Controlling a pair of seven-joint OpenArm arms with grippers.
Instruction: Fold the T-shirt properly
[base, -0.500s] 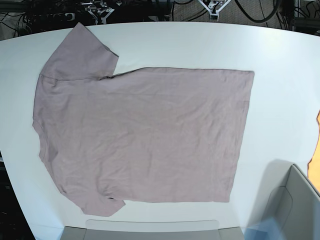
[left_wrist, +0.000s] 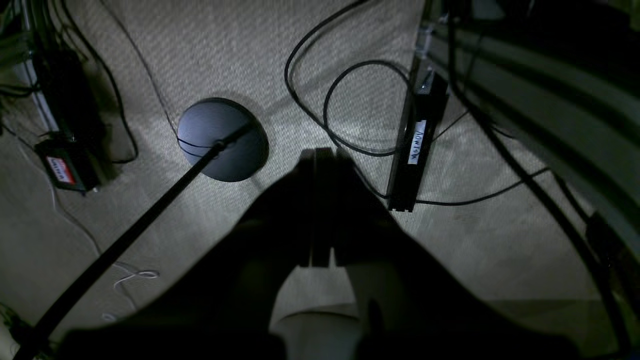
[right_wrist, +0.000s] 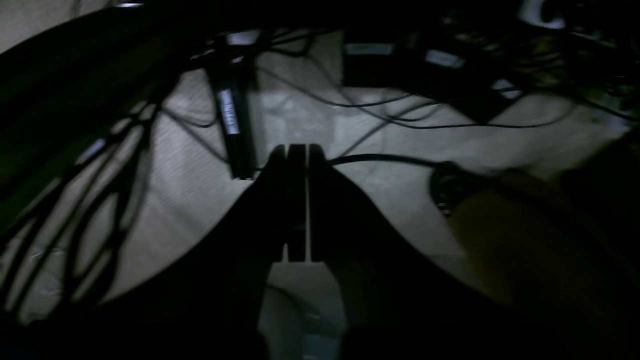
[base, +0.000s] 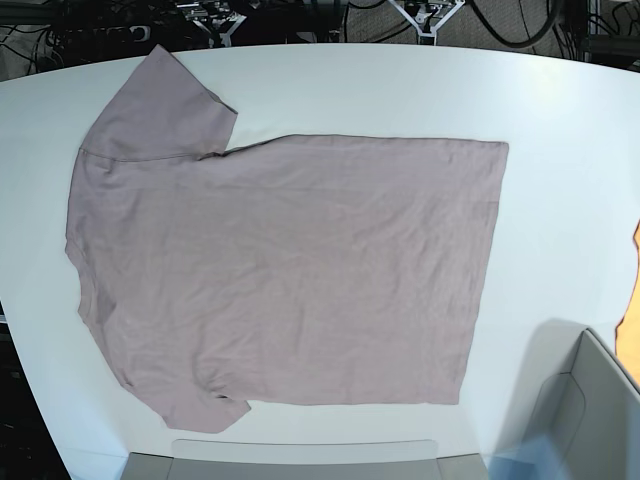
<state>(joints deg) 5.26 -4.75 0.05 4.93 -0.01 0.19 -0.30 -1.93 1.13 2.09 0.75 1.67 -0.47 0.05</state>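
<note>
The T-shirt (base: 290, 270) lies spread flat on the white table (base: 560, 120) in the base view, dusty mauve, collar end to the left and hem to the right, one sleeve at the far left, the other at the near left. Neither gripper is over it. In the left wrist view my left gripper (left_wrist: 320, 155) hangs over carpeted floor with its fingers pressed together and nothing between them. My right gripper (right_wrist: 298, 149) is likewise shut and holds nothing, above floor cables in the right wrist view.
Grey bin walls (base: 590, 400) rise at the table's near right, and a grey tray edge (base: 300, 455) runs along the near side. Metal arm parts (base: 425, 12) show beyond the far edge. A round black stand base (left_wrist: 222, 139) and cables lie on the floor.
The T-shirt lies as before. The metal parts beyond the table's far edge have shifted slightly.
</note>
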